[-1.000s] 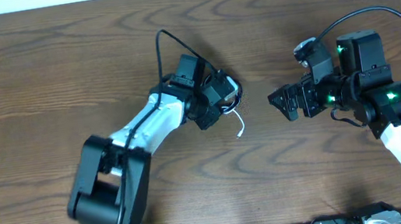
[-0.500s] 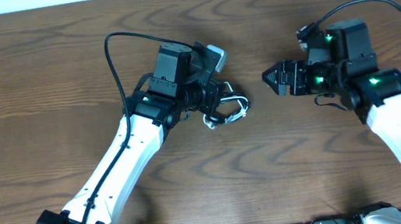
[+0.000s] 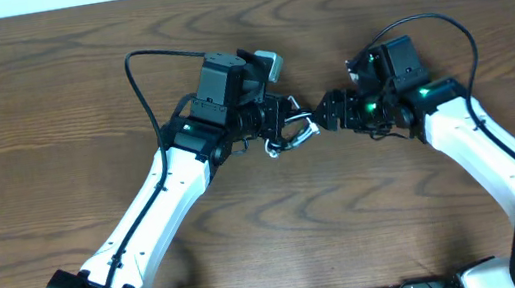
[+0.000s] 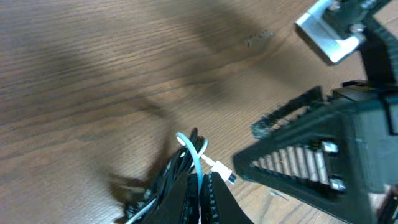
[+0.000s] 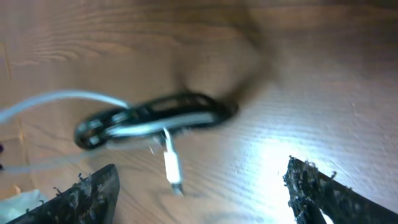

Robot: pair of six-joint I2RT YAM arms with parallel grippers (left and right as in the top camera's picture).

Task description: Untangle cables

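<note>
The black and white cables hang as one tangled bundle above the table, pinched in my left gripper. In the left wrist view the jaws are shut on the white cable, with the black cable looped beside it and a white plug sticking out. My right gripper stands open just right of the bundle, facing it. In the right wrist view the bundle floats ahead of the open right gripper, and a white plug dangles between the fingers without touching them.
The brown wooden table lies under both arms. A thick black robot cable arcs behind the left arm and another loops over the right arm. The right gripper's ribbed finger fills the right side of the left wrist view.
The left gripper has carried the cable bundle up off the table. The right gripper has moved left until it is close to the bundle, and its jaws have narrowed a little.
</note>
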